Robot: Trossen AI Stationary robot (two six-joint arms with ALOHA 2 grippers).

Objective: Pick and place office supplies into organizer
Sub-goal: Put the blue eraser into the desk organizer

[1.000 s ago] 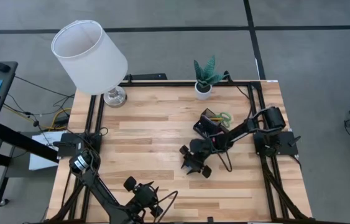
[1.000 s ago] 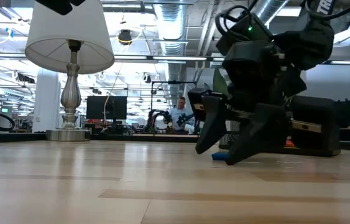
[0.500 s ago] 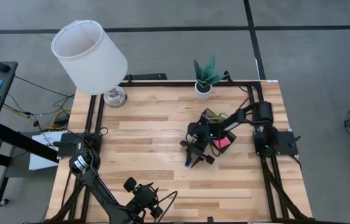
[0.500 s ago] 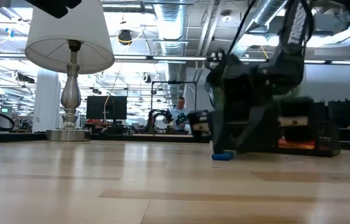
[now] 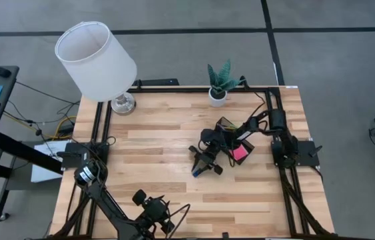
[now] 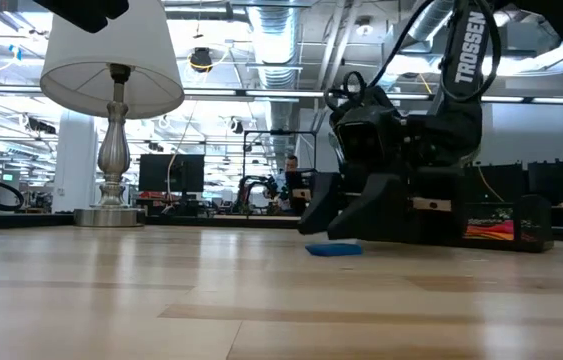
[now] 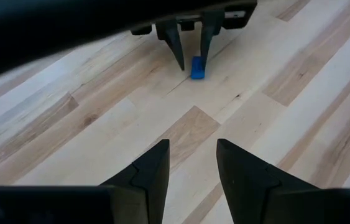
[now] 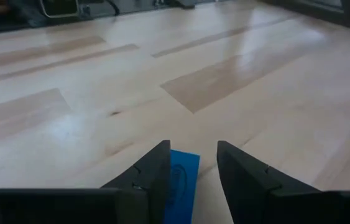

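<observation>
A blue eraser (image 5: 196,172) lies flat on the wooden table near its middle. My right gripper (image 5: 200,167) is low over it and open, one finger on each side of the eraser (image 8: 181,179). The left wrist view shows the eraser (image 7: 197,67) at those fingertips. The black organizer (image 5: 225,127) stands behind the right arm, and a pink sticky-note pad (image 5: 239,153) lies in it. My left gripper (image 7: 190,168) waits at the table's near edge (image 5: 150,208), open and holding nothing. My right gripper has the eraser between its open fingers. One finger (image 8: 153,177) stands against the eraser's long side (image 8: 173,180), and the other is clear of it. The fingers slant down from the table's right and lie along the eraser. The eraser rests flat on the table.
A white-shaded lamp (image 5: 97,60) stands at the far left corner. A white pot with a green plant (image 5: 218,93) stands at the far edge. Bare wood lies between the eraser and the left arm.
My right gripper has stayed low over the table and turned, tipping to a flatter slant around the eraser. The eraser has slid a short way toward the table's left and stays flat.
</observation>
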